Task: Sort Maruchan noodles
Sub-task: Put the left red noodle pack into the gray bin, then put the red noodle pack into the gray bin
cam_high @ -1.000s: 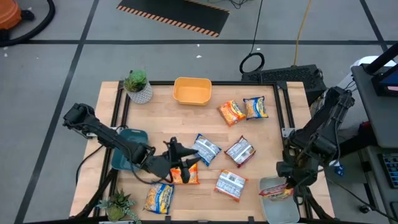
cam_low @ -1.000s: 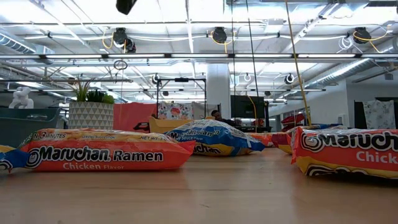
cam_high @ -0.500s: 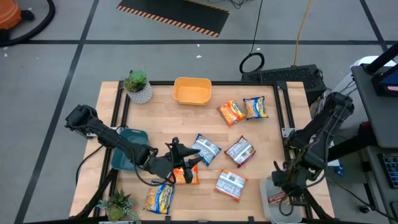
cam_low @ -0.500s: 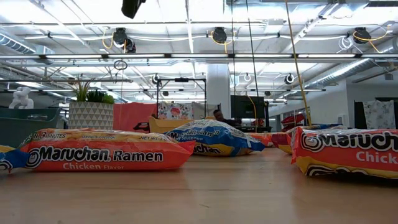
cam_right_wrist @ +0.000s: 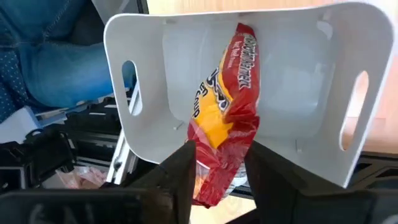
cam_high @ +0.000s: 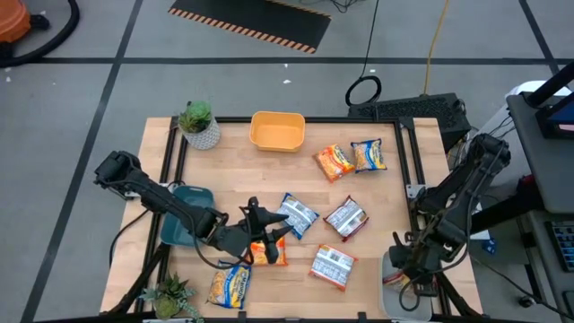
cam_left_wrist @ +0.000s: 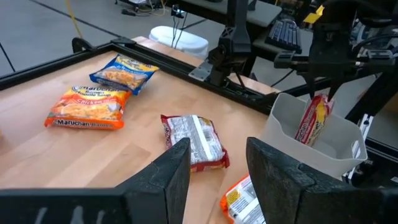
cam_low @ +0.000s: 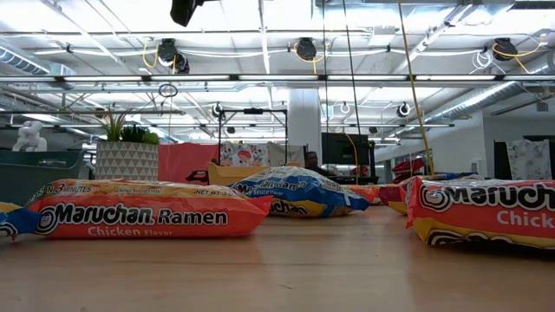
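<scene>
Several Maruchan noodles packets lie flat on the wooden table point(cam_high: 242, 170): two at the far right point(cam_high: 334, 161), four in the middle point(cam_high: 345, 218), one near the front edge point(cam_high: 229, 285). My left gripper point(cam_high: 269, 235) hovers part open high above the table; nothing is between its fingers point(cam_left_wrist: 177, 165). My right gripper point(cam_high: 404, 265) points steeply down into the clear bin point(cam_right_wrist: 143, 124) at the table's near right corner. Its fingers stand apart on either side of a red-and-yellow packet point(cam_right_wrist: 227, 112), which stands on end in the bin point(cam_left_wrist: 311, 121). My right gripper comes from above with a finger point(cam_right_wrist: 180, 171) on each side of the red-and-yellow packet's upper end point(cam_right_wrist: 214, 177). Whether the fingers touch that end, I cannot tell. The packet stands nearly upright, its lower end down in the bin.
A yellow bin point(cam_high: 277, 131) stands at the far edge beside a potted plant point(cam_high: 199, 124). A teal bin point(cam_high: 184, 215) sits under my left arm, and a second plant point(cam_high: 170, 296) stands at the near left corner. Black rails frame the table.
My right gripper has gone down and toward the table's near edge, carrying the red-and-yellow packet from over the clear bin's rim down into the bin.
</scene>
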Robot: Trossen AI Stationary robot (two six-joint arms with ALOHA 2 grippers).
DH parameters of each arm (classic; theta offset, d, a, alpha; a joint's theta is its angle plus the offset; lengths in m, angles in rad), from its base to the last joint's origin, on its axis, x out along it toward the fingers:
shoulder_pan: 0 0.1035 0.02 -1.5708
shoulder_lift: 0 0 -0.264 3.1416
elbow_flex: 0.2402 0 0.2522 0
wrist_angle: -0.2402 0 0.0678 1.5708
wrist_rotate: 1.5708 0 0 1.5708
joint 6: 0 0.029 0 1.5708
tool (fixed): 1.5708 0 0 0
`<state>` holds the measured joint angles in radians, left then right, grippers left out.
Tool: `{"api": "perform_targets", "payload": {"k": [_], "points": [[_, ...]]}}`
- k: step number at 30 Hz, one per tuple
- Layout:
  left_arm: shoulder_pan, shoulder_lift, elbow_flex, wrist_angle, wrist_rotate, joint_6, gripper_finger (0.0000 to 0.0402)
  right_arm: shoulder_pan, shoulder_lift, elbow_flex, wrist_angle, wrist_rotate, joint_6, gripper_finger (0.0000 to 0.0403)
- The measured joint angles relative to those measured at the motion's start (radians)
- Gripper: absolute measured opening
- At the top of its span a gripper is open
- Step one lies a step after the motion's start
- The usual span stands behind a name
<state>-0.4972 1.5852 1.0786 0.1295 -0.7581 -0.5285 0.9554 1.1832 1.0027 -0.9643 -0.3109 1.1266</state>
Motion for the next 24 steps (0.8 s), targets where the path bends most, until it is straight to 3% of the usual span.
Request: {"api": "perform_targets", "payload": {"k": [15,24], "points": [[0.006,0.000,0.000,-0.103,0.000,-0.087,0.0161,0.002,-0.176,0.004,-0.062,0.184,-0.132,0.0141],[0.005,0.004,0.000,-0.165,0.000,-0.160,0.0161,0.002,-0.241,0.004,-0.057,0.524,-0.249,0.0142]]}}
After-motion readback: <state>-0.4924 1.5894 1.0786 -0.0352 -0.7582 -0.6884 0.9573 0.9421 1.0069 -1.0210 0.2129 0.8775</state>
